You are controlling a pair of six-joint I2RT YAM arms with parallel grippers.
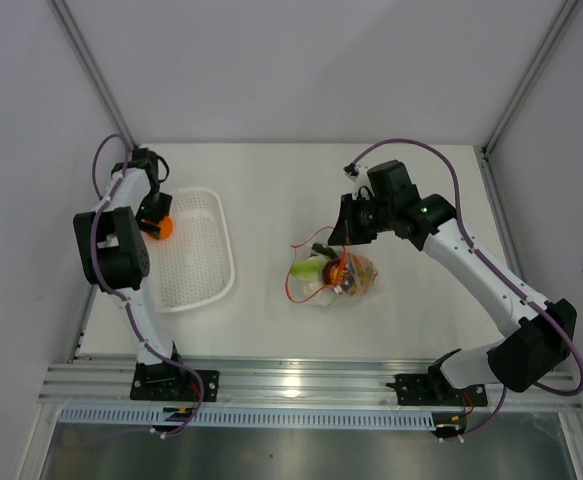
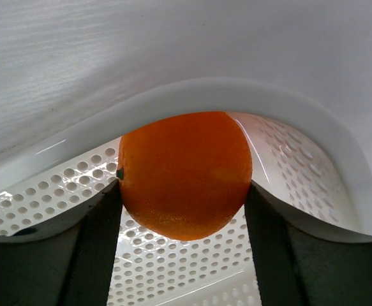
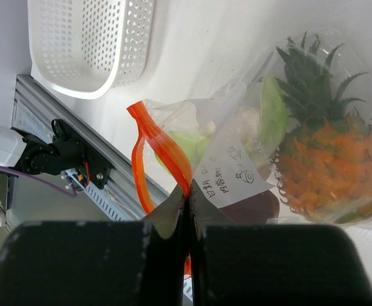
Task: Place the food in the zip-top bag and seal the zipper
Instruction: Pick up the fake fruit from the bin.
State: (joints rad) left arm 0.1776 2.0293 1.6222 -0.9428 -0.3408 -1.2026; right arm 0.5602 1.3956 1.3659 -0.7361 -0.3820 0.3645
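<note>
This is a robotics lab bench, not anybody's kitchen. Two jointed white-and-black robot arms, the left arm [image 1: 111, 250] and the right arm [image 1: 481, 270], are bolted to a slotted aluminium rail [image 1: 301, 380] along the near edge of a white tabletop [image 1: 271, 180]. Plain pale grey wall panels [image 1: 301, 60] box the table in, held by slim aluminium corner posts [image 1: 93, 70]. Purple cables [image 1: 403, 141] loop off the arms. The goods on the table are props: a clear zip-top bag [image 3: 230, 127] with a pineapple printed on it and other food inside, a round orange toy fruit [image 2: 186, 172] and a white perforated plastic basket [image 1: 201, 260].
</note>
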